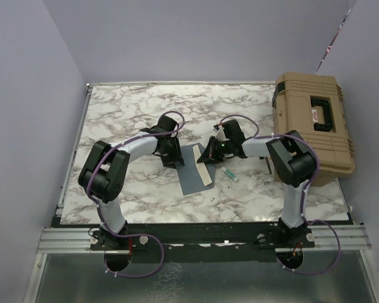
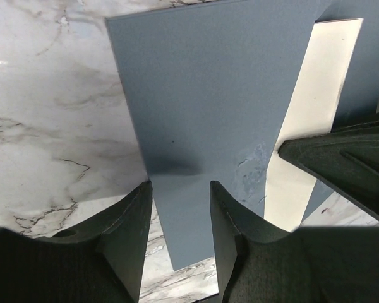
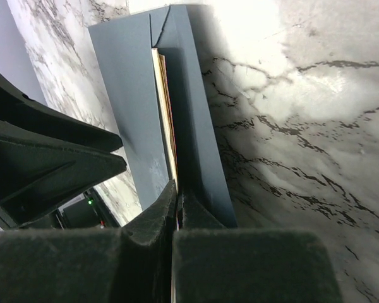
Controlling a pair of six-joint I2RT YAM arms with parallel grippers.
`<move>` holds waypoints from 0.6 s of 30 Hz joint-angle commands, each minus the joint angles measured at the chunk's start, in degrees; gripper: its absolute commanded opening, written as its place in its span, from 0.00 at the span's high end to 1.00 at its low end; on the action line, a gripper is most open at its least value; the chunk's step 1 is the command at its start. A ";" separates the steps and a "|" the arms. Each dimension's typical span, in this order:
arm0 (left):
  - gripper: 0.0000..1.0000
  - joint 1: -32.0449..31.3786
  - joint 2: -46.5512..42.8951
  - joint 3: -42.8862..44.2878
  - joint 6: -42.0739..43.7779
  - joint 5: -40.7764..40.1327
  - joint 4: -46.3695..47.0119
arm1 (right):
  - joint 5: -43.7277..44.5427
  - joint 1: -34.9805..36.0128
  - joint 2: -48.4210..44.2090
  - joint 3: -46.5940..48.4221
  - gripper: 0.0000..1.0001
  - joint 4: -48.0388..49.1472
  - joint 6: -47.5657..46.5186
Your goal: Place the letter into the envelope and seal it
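Note:
The slate blue-grey envelope (image 1: 191,172) lies flat on the marble table (image 1: 132,113) between my two arms. The letter (image 1: 206,173) shows as a pale strip along the envelope's right side. In the right wrist view the letter (image 3: 167,120) stands on edge inside the envelope (image 3: 126,95), beside the raised flap. My right gripper (image 3: 179,189) is shut on the letter's near edge. My left gripper (image 2: 180,186) is open, its fingers (image 2: 136,214) at the left edge of the envelope (image 2: 202,95). The letter (image 2: 309,113) and the right gripper's dark finger show at the right of that view.
A tan hard case (image 1: 312,123) with a black handle stands at the table's right edge, close behind my right arm. A small white and green tube (image 1: 229,174) lies just right of the envelope. Lilac walls close in the table at the back and both sides.

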 commanded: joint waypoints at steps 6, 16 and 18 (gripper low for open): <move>0.57 -0.99 5.58 -4.93 -4.14 4.62 3.63 | 9.13 3.59 1.13 -3.01 1.00 1.19 4.91; 0.57 0.74 3.78 -7.48 -4.31 2.81 4.07 | 17.26 3.61 -9.43 -2.15 0.65 -8.49 -0.48; 0.57 1.01 3.96 -7.85 -3.98 2.44 4.14 | 18.80 3.61 -9.63 0.51 0.56 -14.21 -3.15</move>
